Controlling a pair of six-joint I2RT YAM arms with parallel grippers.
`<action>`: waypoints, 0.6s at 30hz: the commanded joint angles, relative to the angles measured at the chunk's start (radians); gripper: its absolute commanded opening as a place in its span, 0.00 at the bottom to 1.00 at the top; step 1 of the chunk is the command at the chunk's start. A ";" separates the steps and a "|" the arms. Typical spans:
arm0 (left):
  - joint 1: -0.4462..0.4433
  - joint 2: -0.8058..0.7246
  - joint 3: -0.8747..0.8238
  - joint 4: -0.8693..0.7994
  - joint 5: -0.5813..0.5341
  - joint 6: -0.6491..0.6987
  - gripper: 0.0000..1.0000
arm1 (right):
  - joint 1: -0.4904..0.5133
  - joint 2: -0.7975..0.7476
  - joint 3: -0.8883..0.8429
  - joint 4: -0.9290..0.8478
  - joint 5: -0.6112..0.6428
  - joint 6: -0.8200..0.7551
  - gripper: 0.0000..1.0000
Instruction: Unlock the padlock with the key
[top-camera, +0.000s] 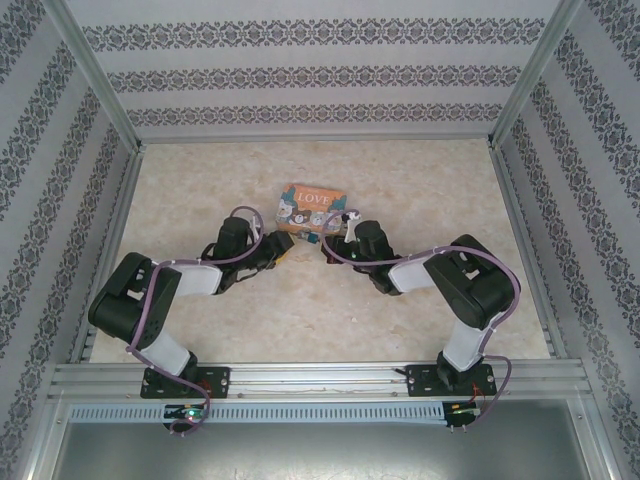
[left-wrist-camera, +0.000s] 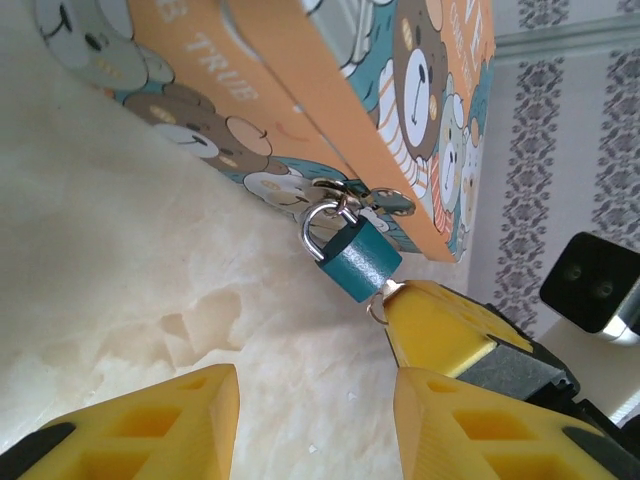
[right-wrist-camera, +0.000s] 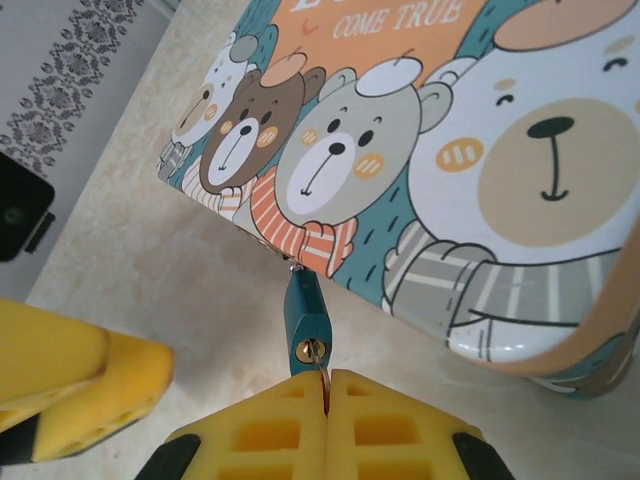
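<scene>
While right fingers (right-wrist-camera: 347, 408) pinch key (right-wrist-camera: 322, 384), tin (right-wrist-camera: 400, 150) reads "COME TRUE".

Padlock (left-wrist-camera: 360, 262) body in glossy teal-blue painted metal, its shackle (left-wrist-camera: 318, 225) bright polished metal, tin (right-wrist-camera: 430, 150) smooth with satin printed bears, desk (left-wrist-camera: 150, 300) pale marbled and softly sheened, right hand (right-wrist-camera: 327, 385) fingers matt yellow plastic

Seen from above, the left arm (top-camera: 150, 300) and the right arm (top-camera: 465, 290) both reach forward from their bases, elbows bent outward and wrists turned inward, so the two grippers nearly meet in the middle. The left gripper (top-camera: 283, 246) holds its yellow fingers (left-wrist-camera: 150, 430) partly open. The right gripper (top-camera: 335, 238) has its yellow fingers (right-wrist-camera: 270, 435) pressed together, pinching the key (right-wrist-camera: 323, 385) at their tips
</scene>
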 joint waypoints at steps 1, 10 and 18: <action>0.002 0.004 -0.051 0.213 -0.047 -0.135 0.45 | 0.006 -0.012 0.021 -0.043 -0.046 0.113 0.00; -0.013 0.041 -0.167 0.441 -0.138 -0.270 0.45 | 0.054 0.007 -0.002 -0.025 0.007 0.276 0.00; -0.048 0.136 -0.155 0.571 -0.166 -0.328 0.44 | 0.094 0.004 -0.019 -0.014 0.086 0.372 0.00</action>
